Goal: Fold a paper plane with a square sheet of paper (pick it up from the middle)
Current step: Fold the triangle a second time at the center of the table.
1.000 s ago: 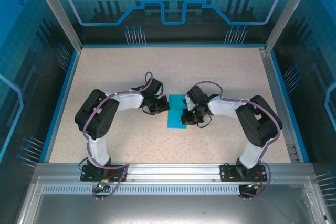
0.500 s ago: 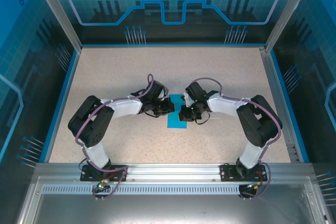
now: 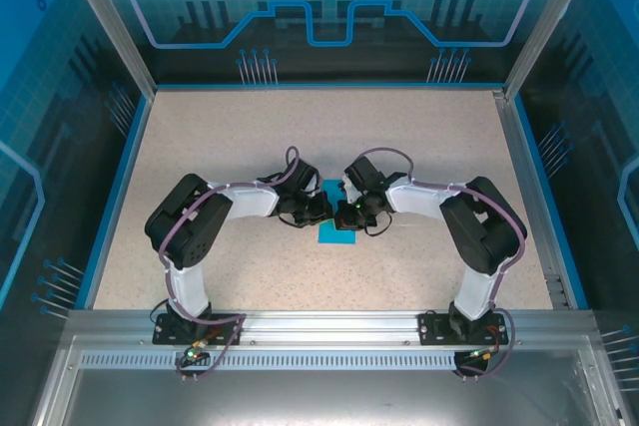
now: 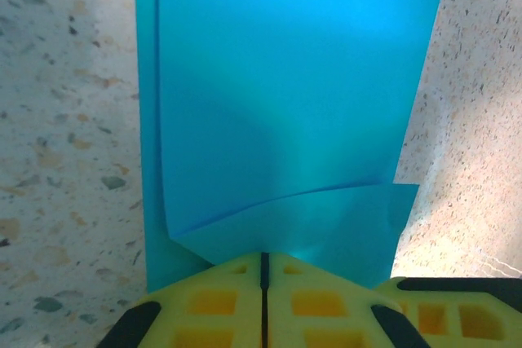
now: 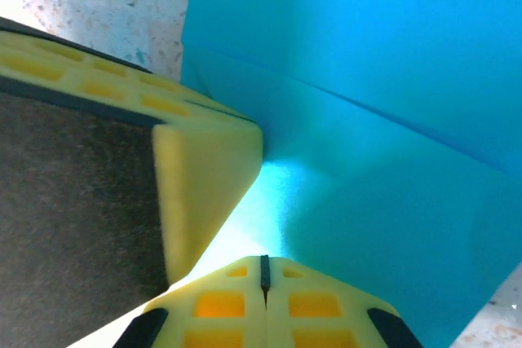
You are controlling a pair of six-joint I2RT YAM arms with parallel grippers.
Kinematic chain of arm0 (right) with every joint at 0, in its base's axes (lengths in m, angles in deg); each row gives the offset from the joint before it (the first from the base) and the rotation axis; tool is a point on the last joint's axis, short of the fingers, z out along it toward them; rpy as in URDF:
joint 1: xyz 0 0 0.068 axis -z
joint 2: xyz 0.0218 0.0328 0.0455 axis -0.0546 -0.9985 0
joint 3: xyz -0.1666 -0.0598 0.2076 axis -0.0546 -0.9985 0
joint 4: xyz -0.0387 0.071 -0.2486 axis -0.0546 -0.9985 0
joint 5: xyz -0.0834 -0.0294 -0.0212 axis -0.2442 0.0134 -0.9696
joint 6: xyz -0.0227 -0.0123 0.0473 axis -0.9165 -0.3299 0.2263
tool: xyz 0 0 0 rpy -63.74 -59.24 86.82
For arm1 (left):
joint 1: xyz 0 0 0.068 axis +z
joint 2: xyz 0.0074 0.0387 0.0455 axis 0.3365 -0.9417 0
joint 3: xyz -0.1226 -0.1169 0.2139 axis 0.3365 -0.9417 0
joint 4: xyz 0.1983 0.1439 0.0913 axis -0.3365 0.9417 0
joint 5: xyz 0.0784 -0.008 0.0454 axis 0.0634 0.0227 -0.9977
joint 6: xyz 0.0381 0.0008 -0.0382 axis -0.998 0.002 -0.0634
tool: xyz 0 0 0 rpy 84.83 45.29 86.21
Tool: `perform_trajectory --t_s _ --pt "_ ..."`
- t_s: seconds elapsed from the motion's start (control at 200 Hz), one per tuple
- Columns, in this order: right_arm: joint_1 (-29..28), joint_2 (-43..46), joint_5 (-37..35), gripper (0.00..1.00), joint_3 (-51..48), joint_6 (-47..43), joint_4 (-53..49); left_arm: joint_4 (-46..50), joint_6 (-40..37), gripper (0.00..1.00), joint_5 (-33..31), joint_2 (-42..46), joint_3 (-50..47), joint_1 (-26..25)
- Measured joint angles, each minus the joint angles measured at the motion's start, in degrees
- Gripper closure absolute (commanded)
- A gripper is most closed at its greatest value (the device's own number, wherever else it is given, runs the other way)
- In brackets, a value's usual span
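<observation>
The square sheet of paper [image 3: 336, 234] is bright blue and lies on the speckled table, folded into a narrow strip. My two grippers meet over its middle. The left gripper [image 3: 321, 211] is shut, with its yellow fingertips [image 4: 245, 270] resting on the paper [image 4: 285, 95] beside a raised diagonal flap. The right gripper [image 3: 346, 214] is shut too. In its wrist view its tips [image 5: 263, 260] press on the paper [image 5: 383, 79], and the left gripper's yellow finger [image 5: 204, 193] is almost touching them. Neither pair of jaws has paper between them.
The speckled table [image 3: 230, 137] is bordered by a blue rim and by transparent walls on three sides. An aluminium rail [image 3: 319, 324] at the near edge carries both arm bases. The elbows bow outward to the left [image 3: 185, 221] and right [image 3: 484, 226].
Both grippers have moved inward over the paper until they are nearly touching, so they cover more of the strip. Both stayed shut.
</observation>
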Motion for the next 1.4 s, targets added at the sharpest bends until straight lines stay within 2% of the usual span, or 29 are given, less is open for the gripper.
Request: perform_trajectory --t_s 0.76,1.12,1.401 --pt "0.04 -0.94 -1.92 0.97 0.26 0.81 -0.61 -2.71 0.68 0.92 0.0 0.0 0.31 0.0" --pt "0.22 -0.85 -1.62 0.97 0.02 -0.15 -0.63 2.75 0.63 0.92 -1.46 -1.64 3.13 0.02" --pt "2.62 3.45 1.99 0.97 -6.4 -2.97 -0.09 5.92 0.63 0.93 -2.05 -2.29 4.92 -0.07"
